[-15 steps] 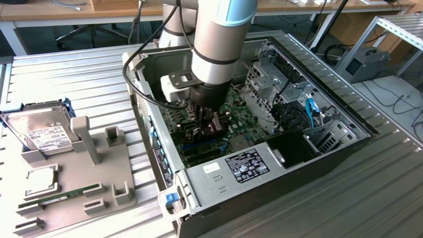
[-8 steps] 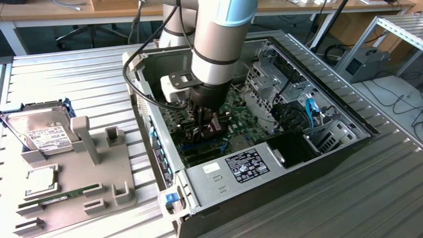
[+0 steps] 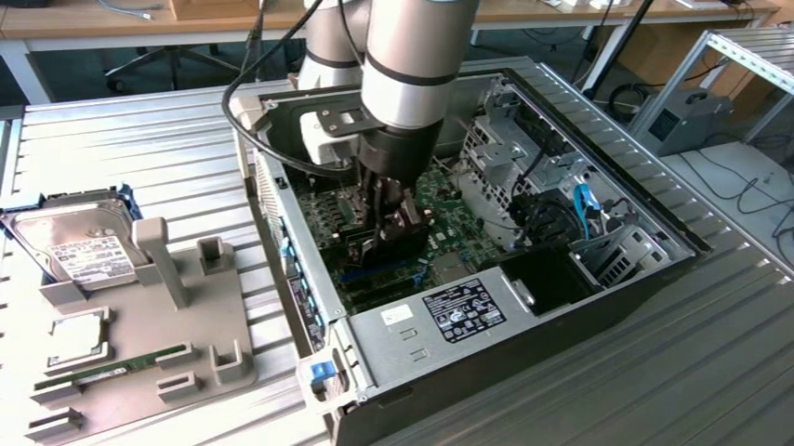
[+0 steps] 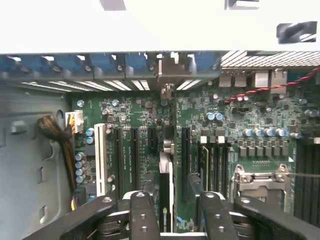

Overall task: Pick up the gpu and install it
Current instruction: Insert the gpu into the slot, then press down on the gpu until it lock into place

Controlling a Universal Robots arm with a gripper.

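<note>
Motherboard [image 4: 150,120], seemingly slotted gpu [image 4: 166,185] between hand [image 4: 172,210]

Even, diffuse room light falls from above in the exterior view, giving soft, faint shadows on the ribbed grey metal table [image 3: 694,353]. The inside of the open black computer case [image 3: 583,307] sits dimmer. In the wrist view the pale case wall [image 4: 150,25] is overexposed to near white, while the green motherboard [image 4: 260,120] stays reasonably sharp and the nearby black gripper fingers [image 4: 142,215] look slightly soft.
</note>
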